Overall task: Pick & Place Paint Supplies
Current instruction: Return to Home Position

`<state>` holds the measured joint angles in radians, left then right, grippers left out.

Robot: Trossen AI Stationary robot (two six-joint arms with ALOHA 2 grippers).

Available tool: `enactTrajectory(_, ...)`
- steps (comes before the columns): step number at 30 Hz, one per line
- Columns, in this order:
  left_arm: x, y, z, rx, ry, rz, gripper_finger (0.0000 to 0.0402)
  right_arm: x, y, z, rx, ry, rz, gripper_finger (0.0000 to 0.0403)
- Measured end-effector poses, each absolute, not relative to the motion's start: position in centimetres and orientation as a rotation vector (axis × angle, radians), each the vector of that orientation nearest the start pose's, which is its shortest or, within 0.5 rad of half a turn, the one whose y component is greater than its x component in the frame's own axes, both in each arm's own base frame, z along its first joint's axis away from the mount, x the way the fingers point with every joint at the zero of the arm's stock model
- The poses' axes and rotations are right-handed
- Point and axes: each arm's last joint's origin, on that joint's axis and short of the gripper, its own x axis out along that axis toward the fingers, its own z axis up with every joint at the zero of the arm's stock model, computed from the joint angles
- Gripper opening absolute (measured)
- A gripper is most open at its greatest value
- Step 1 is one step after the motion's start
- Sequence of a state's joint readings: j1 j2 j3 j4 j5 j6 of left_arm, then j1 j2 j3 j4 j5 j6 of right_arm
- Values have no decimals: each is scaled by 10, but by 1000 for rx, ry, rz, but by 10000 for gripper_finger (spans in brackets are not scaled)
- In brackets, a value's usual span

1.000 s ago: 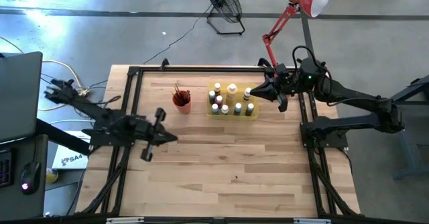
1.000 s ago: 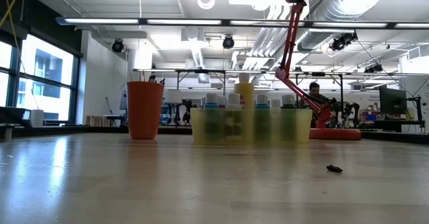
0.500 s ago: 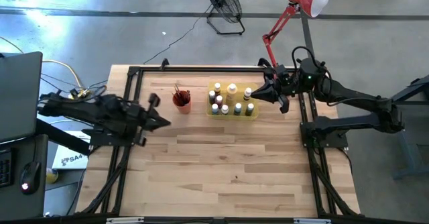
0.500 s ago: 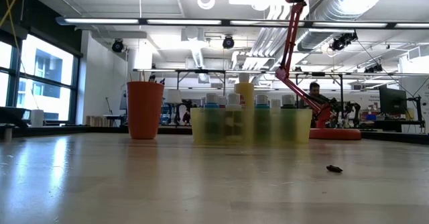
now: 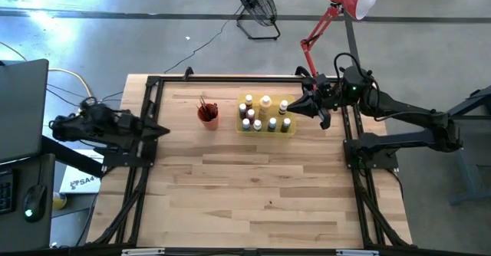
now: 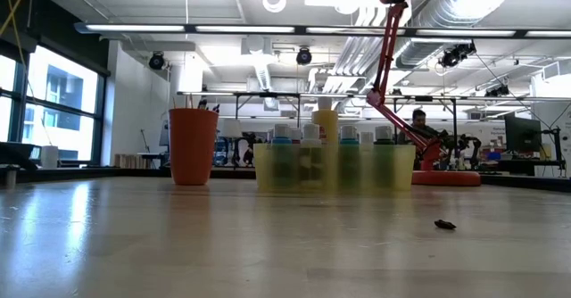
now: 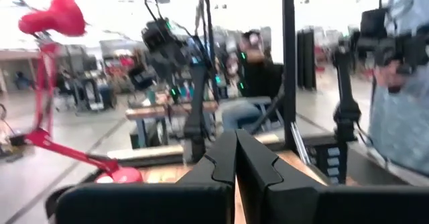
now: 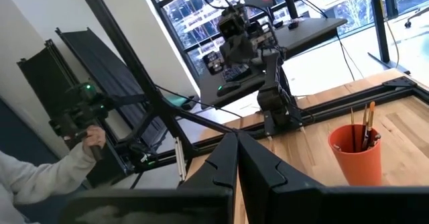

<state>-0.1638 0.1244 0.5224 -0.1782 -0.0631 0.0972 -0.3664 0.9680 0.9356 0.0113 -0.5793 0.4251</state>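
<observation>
High view: the left gripper (image 5: 157, 129) had pulled back from mid-desk (image 5: 253, 187) to its left edge. The right gripper (image 5: 298, 106) waited beside the tray (image 5: 265, 132).
Low view: bottles (image 6: 308, 137) stood in the tray, beside the cup (image 6: 193, 146); no arm showed.
Left wrist view: fingers (image 7: 221, 163) pressed together, empty.
Right wrist view: fingers (image 8: 221, 165) closed, empty; brushes (image 8: 367, 123) stood in the cup.
Meaning: sorting looked finished.

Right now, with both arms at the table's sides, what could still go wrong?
The right gripper hangs close beside one end of the yellow tray; a careless swing might knock the bottles. The brushes stand tall in the orange cup, so a low pass could tip it.
</observation>
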Motion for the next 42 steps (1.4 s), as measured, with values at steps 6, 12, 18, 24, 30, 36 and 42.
enactTrajectory(6,34,-3,303,62,-260,-76,0,201,-60,371,434,64,205,4)
enactTrajectory(12,35,-1,296,69,-181,5,0,201,-60,371,434,64,205,4)
enactTrajectory(18,38,-1,287,30,-112,21,0,201,-60,371,434,64,205,4)
enactTrajectory(24,56,-5,261,25,-80,-14,0,201,-60,371,431,64,206,4)
enactTrajectory(30,71,-8,235,4,-49,-29,0,201,-60,371,430,63,205,4)
enactTrajectory(36,77,-9,219,-13,2,-52,0,201,-60,371,428,63,204,4)
enactTrajectory(42,77,-10,214,-48,47,-51,0,197,-60,374,366,35,150,4)
